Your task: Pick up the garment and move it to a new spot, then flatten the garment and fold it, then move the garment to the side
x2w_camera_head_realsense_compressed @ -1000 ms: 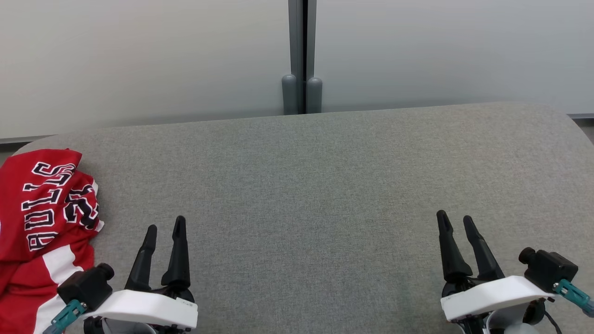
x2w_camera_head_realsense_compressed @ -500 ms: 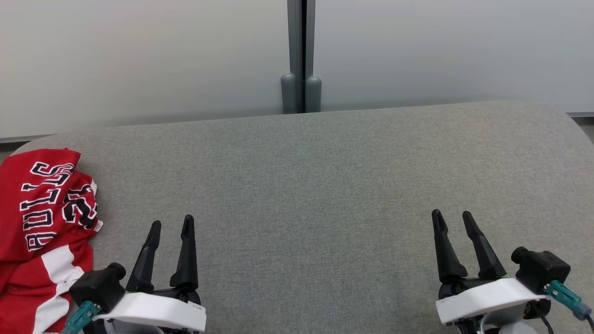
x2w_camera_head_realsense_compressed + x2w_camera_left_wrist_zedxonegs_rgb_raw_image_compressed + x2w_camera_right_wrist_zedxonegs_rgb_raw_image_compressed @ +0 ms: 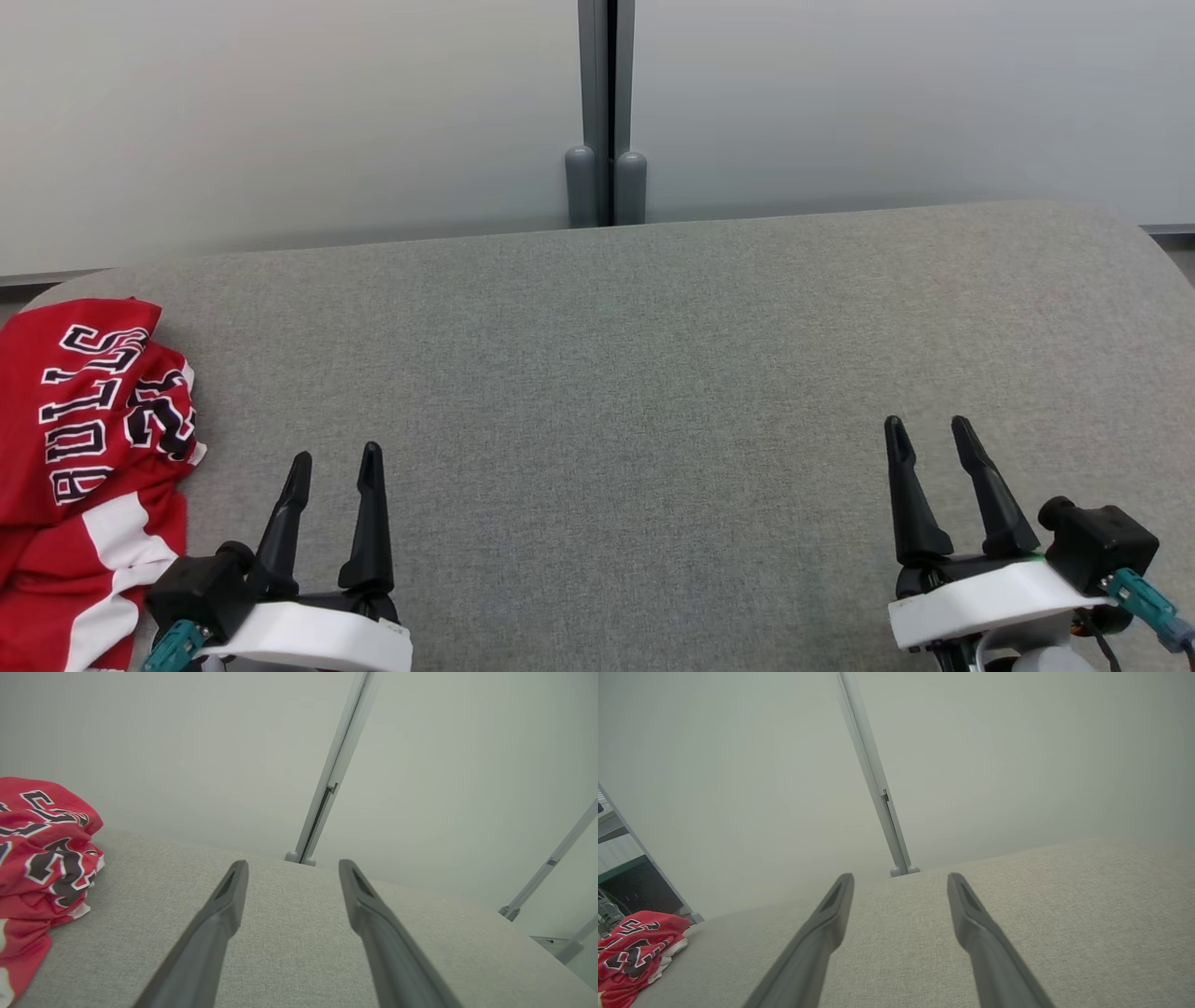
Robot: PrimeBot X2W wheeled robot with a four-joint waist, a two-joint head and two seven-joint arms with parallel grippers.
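The garment [image 3: 89,439], a crumpled red jersey with dark lettering, lies bunched at the left end of the grey padded table [image 3: 635,373] in the head view. It is just left of the left gripper [image 3: 336,455], and the right gripper [image 3: 929,422] is well apart at the near right, both with fingers spread and empty. The left wrist view has the jersey left of its parted fingers, not touching them, and the right wrist view shows it far off to the left, beyond its own parted fingers.

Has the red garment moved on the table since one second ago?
No. The red garment lies crumpled at the left end of the grey table, as before, equally near its far edge.
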